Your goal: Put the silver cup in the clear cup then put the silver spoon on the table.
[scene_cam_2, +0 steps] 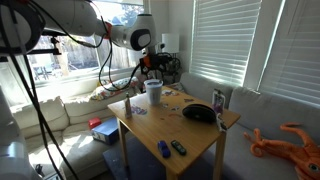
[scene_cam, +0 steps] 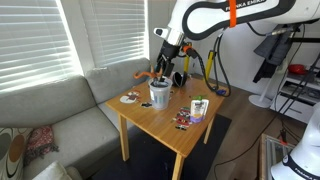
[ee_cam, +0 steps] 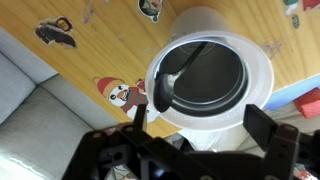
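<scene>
The clear cup (ee_cam: 258, 80) stands on the wooden table (ee_cam: 90, 60), seen from straight above in the wrist view. The silver cup (ee_cam: 225, 95) sits inside it as a dark shiny ring. The silver spoon (ee_cam: 164, 92) stands in the cups, with its bowl against the left rim and its handle sloping into the cup. My gripper (ee_cam: 205, 125) is open just above the clear cup, one finger on each side of its near rim, holding nothing. In both exterior views the gripper (scene_cam: 165, 68) (scene_cam_2: 150, 68) hovers over the clear cup (scene_cam: 160, 94) (scene_cam_2: 153, 90).
Cartoon stickers (ee_cam: 125, 97) lie on the tabletop beside the cup. A grey sofa (scene_cam: 60, 125) borders the table. A dark bowl (scene_cam_2: 199, 112) stands on the table, with small blue items (scene_cam_2: 170, 148) near its front edge. An orange plush toy (scene_cam_2: 285, 140) lies on the sofa.
</scene>
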Tool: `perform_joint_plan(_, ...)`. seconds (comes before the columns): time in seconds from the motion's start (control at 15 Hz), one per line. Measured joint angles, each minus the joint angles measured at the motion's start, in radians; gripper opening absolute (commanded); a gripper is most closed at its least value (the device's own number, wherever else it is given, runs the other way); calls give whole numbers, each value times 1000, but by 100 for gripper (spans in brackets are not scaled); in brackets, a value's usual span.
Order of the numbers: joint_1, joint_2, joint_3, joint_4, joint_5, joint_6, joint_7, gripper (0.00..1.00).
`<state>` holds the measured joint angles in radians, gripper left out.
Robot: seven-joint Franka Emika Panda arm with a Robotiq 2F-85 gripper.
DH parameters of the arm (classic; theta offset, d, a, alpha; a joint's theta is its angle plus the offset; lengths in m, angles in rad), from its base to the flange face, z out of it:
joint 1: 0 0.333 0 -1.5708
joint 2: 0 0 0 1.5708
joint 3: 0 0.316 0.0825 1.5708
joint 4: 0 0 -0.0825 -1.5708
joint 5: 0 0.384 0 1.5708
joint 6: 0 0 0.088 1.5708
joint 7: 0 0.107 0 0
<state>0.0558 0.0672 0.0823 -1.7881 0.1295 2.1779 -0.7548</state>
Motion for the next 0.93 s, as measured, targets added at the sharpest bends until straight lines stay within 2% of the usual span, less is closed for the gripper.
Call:
perform_joint_plan(0.13, -9, 24, -1, 10, 32, 15, -33, 100)
perform_joint_plan(0.2, -12, 36, -1, 18, 48, 15, -47, 96)
perform_joint_plan(0.27, -14, 46, -1, 27, 60, 15, -59, 74)
perform_joint_plan(0.4, -14, 64, 1, 45, 74, 15, -74, 68)
perform_joint_plan(0.87, -16, 91, 3, 89, 79, 15, -85, 18)
perform_joint_plan(0.93, -16, 92, 3, 93, 79, 15, -85, 39)
